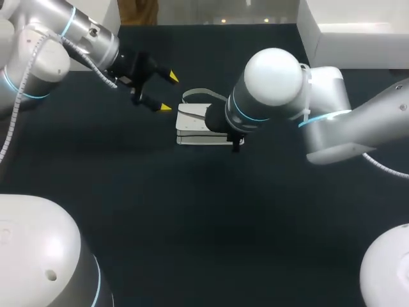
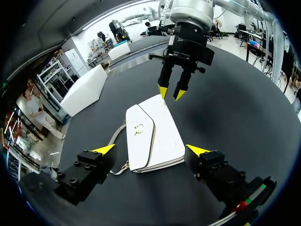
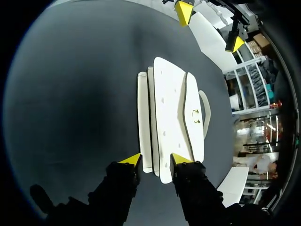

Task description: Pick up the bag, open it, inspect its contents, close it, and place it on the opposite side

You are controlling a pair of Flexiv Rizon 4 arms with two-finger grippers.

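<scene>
The white bag is seen lying flat on the dark bench, flap down and clasp up. The right gripper is held over the bag's end, fingers slightly parted, nothing grasped. The left gripper is spread wide at the bag's strap side, nothing held
</scene>
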